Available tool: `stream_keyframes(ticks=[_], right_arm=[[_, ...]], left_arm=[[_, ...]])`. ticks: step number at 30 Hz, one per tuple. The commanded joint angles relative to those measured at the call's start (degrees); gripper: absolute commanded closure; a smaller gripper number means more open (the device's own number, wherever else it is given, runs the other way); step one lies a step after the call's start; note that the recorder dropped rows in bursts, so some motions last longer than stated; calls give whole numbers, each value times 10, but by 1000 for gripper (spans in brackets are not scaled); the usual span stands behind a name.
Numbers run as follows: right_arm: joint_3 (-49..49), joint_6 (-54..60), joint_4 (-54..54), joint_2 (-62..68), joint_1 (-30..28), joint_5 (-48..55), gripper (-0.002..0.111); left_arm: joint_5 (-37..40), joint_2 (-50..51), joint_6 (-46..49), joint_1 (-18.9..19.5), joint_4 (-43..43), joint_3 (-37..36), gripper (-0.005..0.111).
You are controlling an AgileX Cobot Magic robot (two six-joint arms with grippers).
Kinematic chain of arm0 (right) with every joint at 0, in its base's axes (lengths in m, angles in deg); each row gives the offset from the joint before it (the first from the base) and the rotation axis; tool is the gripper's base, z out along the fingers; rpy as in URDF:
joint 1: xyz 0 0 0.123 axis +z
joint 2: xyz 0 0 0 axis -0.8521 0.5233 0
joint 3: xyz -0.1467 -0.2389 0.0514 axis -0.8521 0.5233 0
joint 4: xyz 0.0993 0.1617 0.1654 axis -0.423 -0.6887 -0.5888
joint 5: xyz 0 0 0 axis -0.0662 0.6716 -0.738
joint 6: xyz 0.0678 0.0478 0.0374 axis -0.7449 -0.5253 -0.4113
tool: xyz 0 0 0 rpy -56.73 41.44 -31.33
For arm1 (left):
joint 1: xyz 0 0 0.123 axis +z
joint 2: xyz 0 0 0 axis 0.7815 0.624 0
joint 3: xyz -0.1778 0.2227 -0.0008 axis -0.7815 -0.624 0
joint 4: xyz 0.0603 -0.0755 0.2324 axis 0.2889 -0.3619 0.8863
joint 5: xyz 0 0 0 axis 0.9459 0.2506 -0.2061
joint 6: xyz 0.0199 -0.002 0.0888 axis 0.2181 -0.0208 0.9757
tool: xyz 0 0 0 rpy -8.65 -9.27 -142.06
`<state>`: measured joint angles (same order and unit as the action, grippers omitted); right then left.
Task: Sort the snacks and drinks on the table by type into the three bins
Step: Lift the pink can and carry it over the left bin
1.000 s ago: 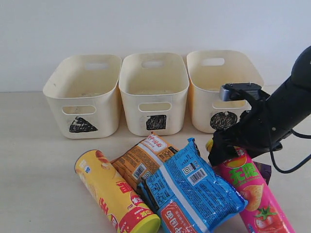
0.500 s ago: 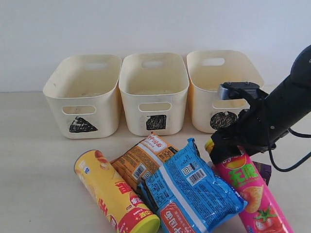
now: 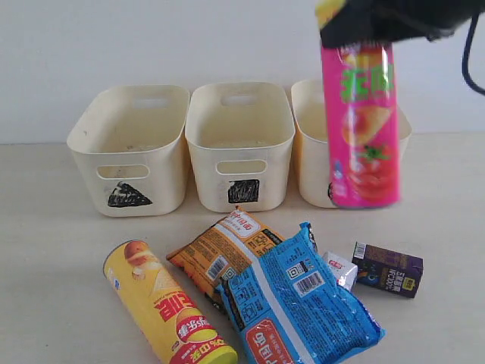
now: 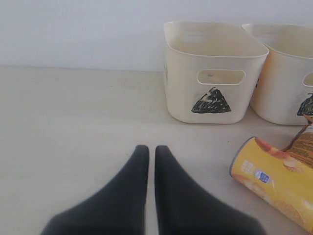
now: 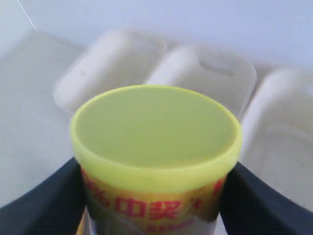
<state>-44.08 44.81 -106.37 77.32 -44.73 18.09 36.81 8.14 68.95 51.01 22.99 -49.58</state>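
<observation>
My right gripper [image 3: 362, 30] is shut on the top of the pink-green chip can [image 3: 360, 121], which hangs upright in the air in front of the circle bin [image 3: 309, 152]. Its yellow-green lid [image 5: 155, 127] sits between the black fingers [image 5: 41, 205]. The yellow-red can [image 3: 163, 307] lies on the table [image 3: 53, 258] beside the orange-brown packet [image 3: 227, 250] and blue packet [image 3: 299, 307]. A red-and-white carton [image 3: 339, 269] peeks from behind the blue packet, and the purple carton [image 3: 386, 271] lies to its right. My left gripper [image 4: 147, 149] is shut and empty, low over bare table.
The triangle bin [image 3: 132, 144] and square bin [image 3: 240, 140] stand in a row with the circle bin along the back wall. In the left wrist view the triangle bin [image 4: 215, 73] is ahead and the yellow-red can [image 4: 274, 176] lies off to one side.
The right gripper has lifted the pink-green can off the table and swung it upright, high in front of the circle bin. The two cartons it was covering now show. The yellow-red can shifted slightly.
</observation>
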Motion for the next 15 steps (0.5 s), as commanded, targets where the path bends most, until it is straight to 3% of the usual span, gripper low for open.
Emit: stream_keyframes(ticks=[1,2,5,8,12,15], right_arm=[[-4,236,-308,17,45,-94,108],[-4,361,-413,30,74,-125,108],[-4,600,-572,61,134,-168,108],[-13,778,-595,99,182,-168,108],[-62,867,-595,183,230,-154,108],[-111,871,-595,233,241,-159,108]], left_arm=[[-6,-2,1,-2,-2,1,103],[-6,-2,1,-2,-2,1,103],[-6,-2,1,-2,-2,1,103],[-6,-2,1,-2,-2,1,103],[-6,-2,1,-2,-2,1,103],[-6,-2,1,-2,-2,1,103]])
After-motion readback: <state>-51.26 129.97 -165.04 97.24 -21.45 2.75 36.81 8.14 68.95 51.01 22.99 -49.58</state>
